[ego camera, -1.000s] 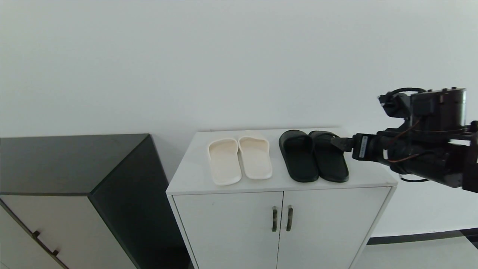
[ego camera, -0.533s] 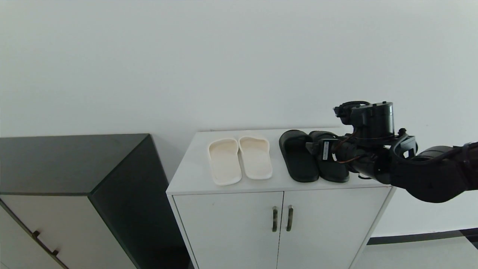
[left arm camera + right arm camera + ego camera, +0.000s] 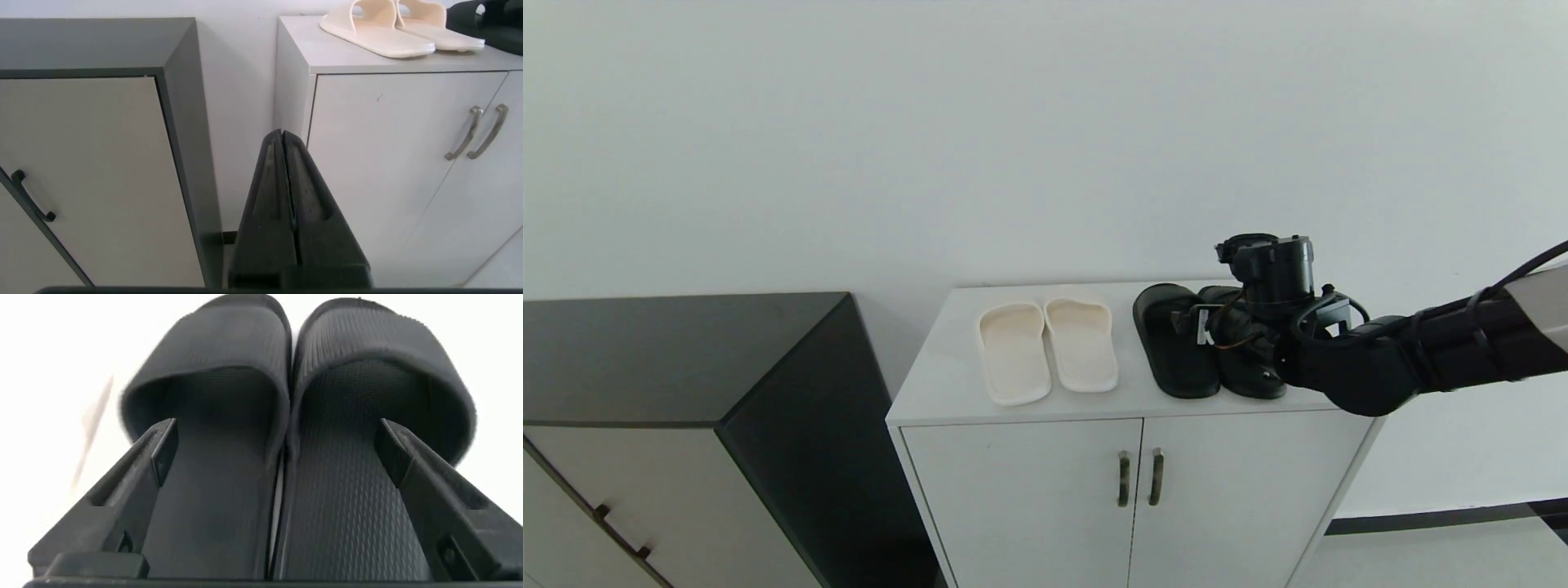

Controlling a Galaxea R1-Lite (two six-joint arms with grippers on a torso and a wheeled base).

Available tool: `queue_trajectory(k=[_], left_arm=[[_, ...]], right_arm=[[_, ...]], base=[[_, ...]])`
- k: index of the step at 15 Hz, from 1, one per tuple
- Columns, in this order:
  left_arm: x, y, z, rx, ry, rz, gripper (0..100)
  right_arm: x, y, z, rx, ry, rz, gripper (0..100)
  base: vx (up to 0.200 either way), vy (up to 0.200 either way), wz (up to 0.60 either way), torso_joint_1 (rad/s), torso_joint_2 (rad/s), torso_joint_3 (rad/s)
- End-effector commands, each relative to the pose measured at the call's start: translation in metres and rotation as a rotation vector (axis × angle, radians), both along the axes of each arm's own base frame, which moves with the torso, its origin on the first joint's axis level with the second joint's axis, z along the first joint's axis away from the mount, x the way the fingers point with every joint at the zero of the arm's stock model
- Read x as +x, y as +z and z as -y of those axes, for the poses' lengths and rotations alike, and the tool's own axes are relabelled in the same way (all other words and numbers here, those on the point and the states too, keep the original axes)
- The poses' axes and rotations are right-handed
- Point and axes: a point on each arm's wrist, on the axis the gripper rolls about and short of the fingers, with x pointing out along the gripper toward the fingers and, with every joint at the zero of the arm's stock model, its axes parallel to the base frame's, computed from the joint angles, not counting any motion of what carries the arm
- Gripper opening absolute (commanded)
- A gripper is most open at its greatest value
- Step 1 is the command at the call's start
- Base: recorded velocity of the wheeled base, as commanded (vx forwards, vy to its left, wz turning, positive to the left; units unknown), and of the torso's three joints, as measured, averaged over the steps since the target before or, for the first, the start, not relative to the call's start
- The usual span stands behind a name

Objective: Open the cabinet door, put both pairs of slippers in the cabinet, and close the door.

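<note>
A pair of black slippers (image 3: pixel 1174 351) and a pair of cream slippers (image 3: pixel 1047 349) lie side by side on top of the white cabinet (image 3: pixel 931 392). Its two doors are closed, with handles (image 3: pixel 1139 478) at the middle. My right gripper (image 3: pixel 1188 322) hovers low over the black slippers from the right and covers part of the right one. In the right wrist view that gripper (image 3: pixel 278 469) is open, one finger at the opening of each black slipper (image 3: pixel 221 465). My left gripper (image 3: pixel 283 137) is shut on nothing, low in front of the cabinets, facing the white cabinet (image 3: pixel 384 147).
A black-topped cabinet (image 3: pixel 670 351) with pale drawer fronts stands close to the white cabinet's left side. A white wall rises behind both. Grey floor shows at the lower right (image 3: pixel 1445 555).
My right arm has swung in from the right and dropped lower, bringing its gripper over the black slippers. The slippers and cabinet doors have not moved.
</note>
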Motion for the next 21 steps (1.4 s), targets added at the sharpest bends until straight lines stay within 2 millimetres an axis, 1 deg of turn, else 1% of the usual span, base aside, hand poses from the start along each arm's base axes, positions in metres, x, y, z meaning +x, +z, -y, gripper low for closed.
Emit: queue_trajectory(k=[1, 4, 7, 10, 11, 15, 17, 19, 21], left_arm=[[0.0, 0.0, 0.0, -0.002, 0.001, 0.001, 0], [0.0, 0.0, 0.0, -0.005, 0.001, 0.001, 0], [0.0, 0.0, 0.0, -0.005, 0.001, 0.001, 0], [0.0, 0.0, 0.0, -0.005, 0.001, 0.001, 0], [0.0, 0.0, 0.0, -0.005, -0.001, 0.001, 0], [0.0, 0.0, 0.0, -0.005, 0.001, 0.001, 0], [0.0, 0.0, 0.0, -0.005, 0.001, 0.001, 0], [0.0, 0.0, 0.0, -0.005, 0.001, 0.001, 0], [0.0, 0.0, 0.0, -0.005, 0.001, 0.001, 0]], right_arm=[[0.011, -0.014, -0.002, -0.012, -0.01, -0.022, 100], [0.028, -0.015, -0.001, -0.001, -0.03, -0.002, 100], [0.04, -0.014, -0.001, 0.009, -0.039, 0.018, 100], [0.043, -0.018, -0.002, 0.006, -0.044, 0.017, 100], [0.044, -0.018, -0.001, 0.008, -0.046, 0.02, 0], [0.045, -0.014, -0.002, 0.008, -0.045, 0.038, 0], [0.04, -0.006, -0.001, 0.016, -0.045, 0.052, 0], [0.023, 0.004, 0.004, 0.028, -0.025, 0.072, 0], [-0.006, 0.027, 0.01, 0.061, 0.043, 0.134, 0]], base=[[0.0, 0.0, 0.0, 0.0, 0.0, 0.0], [0.0, 0.0, 0.0, 0.0, 0.0, 0.0], [0.0, 0.0, 0.0, 0.0, 0.0, 0.0], [0.0, 0.0, 0.0, 0.0, 0.0, 0.0], [0.0, 0.0, 0.0, 0.0, 0.0, 0.0], [0.0, 0.0, 0.0, 0.0, 0.0, 0.0], [0.0, 0.0, 0.0, 0.0, 0.0, 0.0], [0.0, 0.0, 0.0, 0.0, 0.0, 0.0], [0.0, 0.0, 0.0, 0.0, 0.0, 0.0]])
